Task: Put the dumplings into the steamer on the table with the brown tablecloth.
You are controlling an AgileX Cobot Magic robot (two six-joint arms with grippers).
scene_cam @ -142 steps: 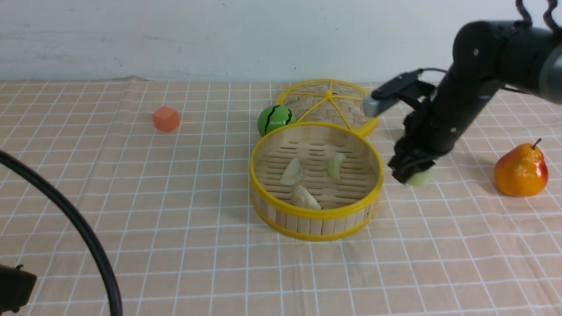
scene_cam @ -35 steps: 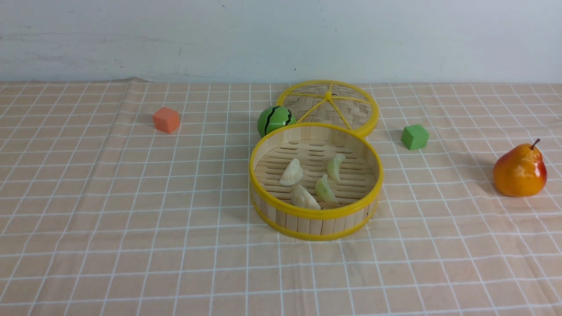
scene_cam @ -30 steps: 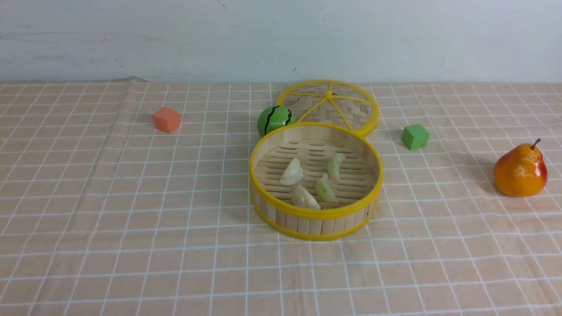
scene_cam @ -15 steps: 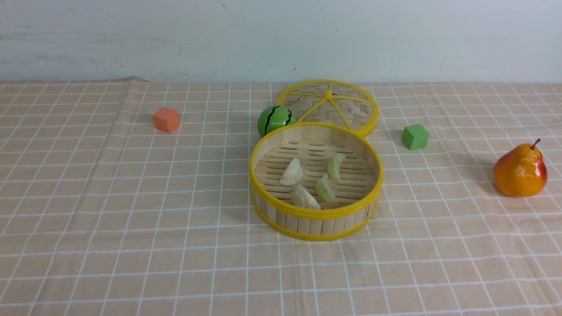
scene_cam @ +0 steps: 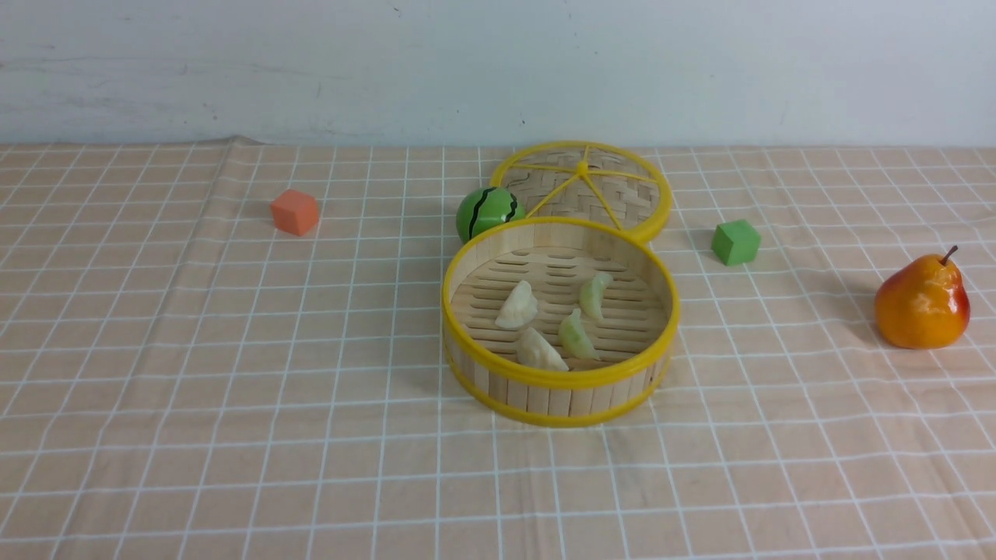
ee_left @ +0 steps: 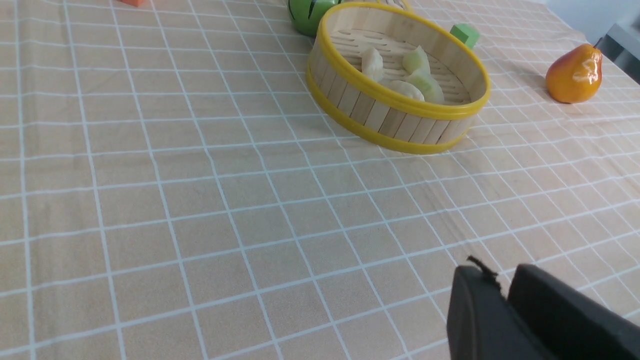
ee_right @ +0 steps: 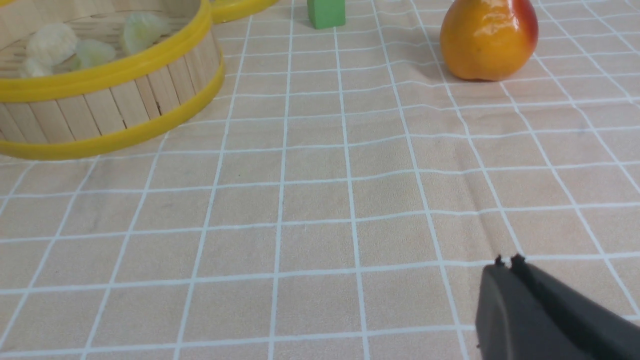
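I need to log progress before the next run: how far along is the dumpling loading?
Done: all four small pleated dumplings, two cream-white and two pale green, lie inside the round bamboo steamer. In hand: nothing; the left gripper is part open and the right gripper is shut, and they hold nothing. Left: no dumpling shows on the tan checked tablecloth.
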